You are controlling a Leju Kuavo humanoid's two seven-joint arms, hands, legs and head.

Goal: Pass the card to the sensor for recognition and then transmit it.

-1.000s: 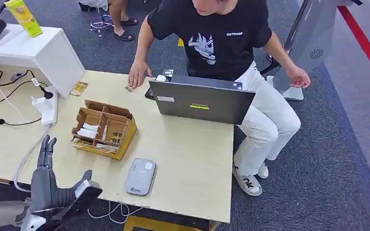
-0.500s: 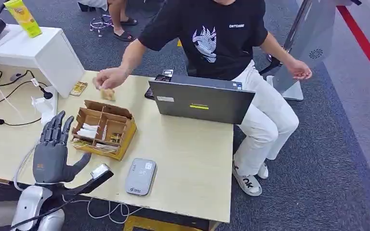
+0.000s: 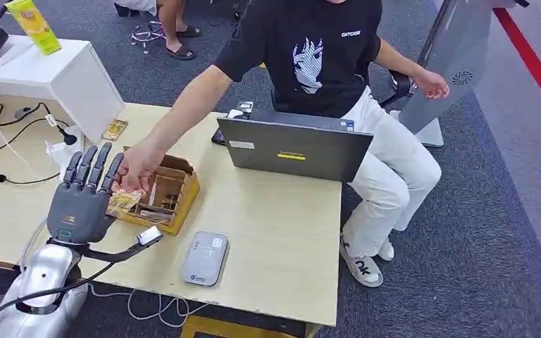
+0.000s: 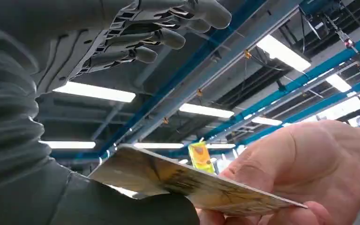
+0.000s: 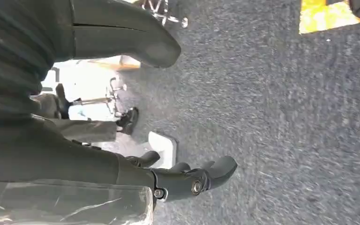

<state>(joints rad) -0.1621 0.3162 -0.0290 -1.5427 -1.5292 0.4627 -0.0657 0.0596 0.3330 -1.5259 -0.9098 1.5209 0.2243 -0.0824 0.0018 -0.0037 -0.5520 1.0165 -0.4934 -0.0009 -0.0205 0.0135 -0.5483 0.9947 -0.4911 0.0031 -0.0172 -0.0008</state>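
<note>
Head view looks down on table (image 3: 275,232); left wrist faces ceiling, right wrist floor

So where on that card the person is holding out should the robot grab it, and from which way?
Probably by the card's free end, the one away from the person's hand, which pinches the other end. The card lies flat and thin across the left hand's palm side, so closing thumb and fingers on its two faces should suit it.

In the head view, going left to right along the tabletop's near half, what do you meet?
Robot's left hand → cardboard divider box → grey card sensor → bare stretch of the wooden table up to its right edge.
</note>
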